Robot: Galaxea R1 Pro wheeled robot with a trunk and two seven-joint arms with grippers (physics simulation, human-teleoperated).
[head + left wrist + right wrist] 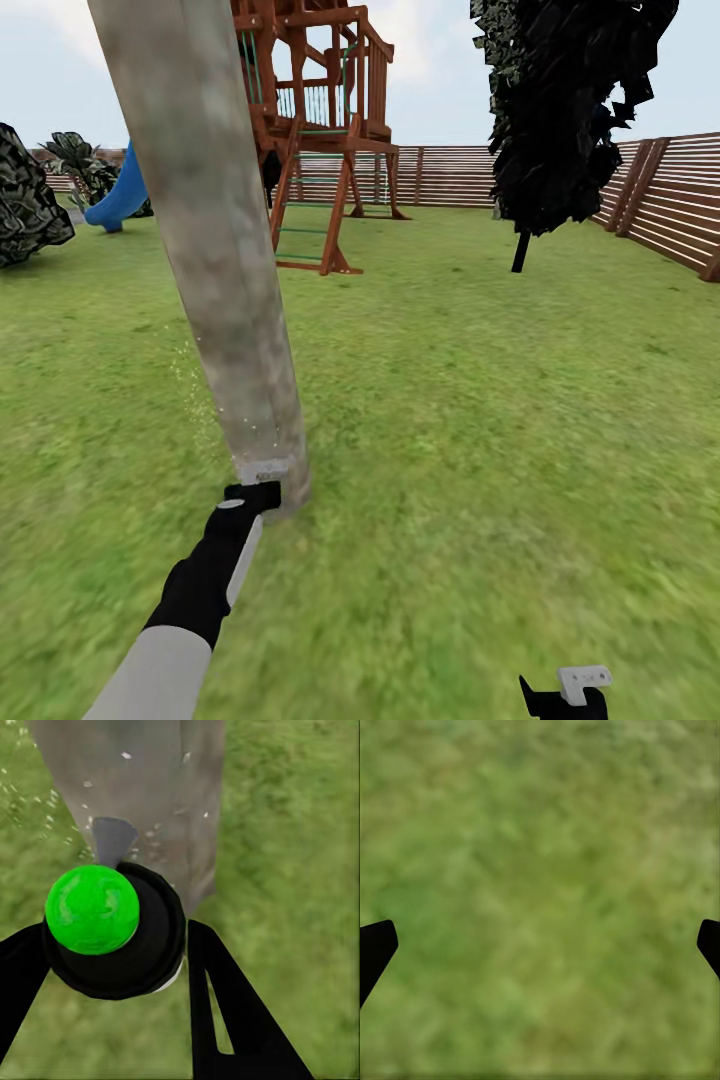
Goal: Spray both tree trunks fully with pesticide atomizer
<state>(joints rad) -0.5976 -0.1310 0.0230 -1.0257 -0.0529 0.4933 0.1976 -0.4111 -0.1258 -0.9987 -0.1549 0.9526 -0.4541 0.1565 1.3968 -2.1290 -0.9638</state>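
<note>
Tree trunk [215, 250] directly before atomizer [112, 930]; play tower [320, 130] behind.

Quick tally of the yard: one thick tree trunk [215, 250] up close, plus one dark leafy tree [560, 110] further back, so two trees total; one atomizer [112, 930] with one green cap; two grippers, the left gripper [112, 967] and the right gripper [540, 945]; one wooden play tower [320, 120] with one blue slide [120, 195]; two dark bushes [25, 200] off to the left side; one slatted fence [660, 195] running round the back and right; a scatter of white specks [45, 795], too many to count.
</note>
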